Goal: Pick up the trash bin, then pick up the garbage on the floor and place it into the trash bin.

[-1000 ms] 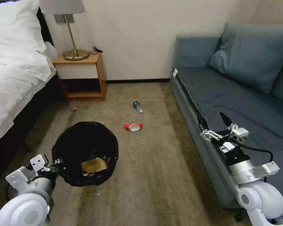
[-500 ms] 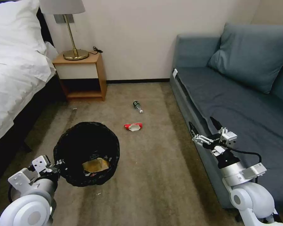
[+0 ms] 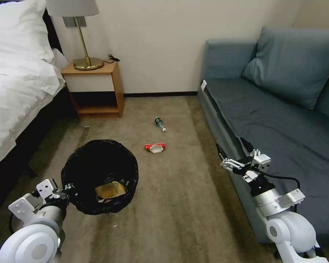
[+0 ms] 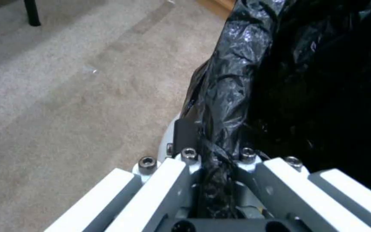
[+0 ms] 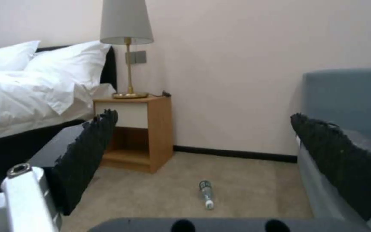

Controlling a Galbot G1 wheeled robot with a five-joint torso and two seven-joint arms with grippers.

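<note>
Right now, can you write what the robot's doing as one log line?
left gripper: shut on trash bin rim | right gripper: open, empty, by sofa | floor: red-and-white packet, bottle

Tan carpet [image 3: 179, 204] with a red-and-white packet [image 3: 155, 147] and, beyond, a clear bottle [image 3: 159, 124].

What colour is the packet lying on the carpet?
Red and white packet, clearest in the head view.

The left gripper [image 3: 64, 193] sits low by the robot's left side, its fingers [image 4: 185, 135] clamped tight. The right gripper [image 3: 232, 155] is raised forward, wrist level, fingers [image 5: 87, 151] spread wide apart.
</note>
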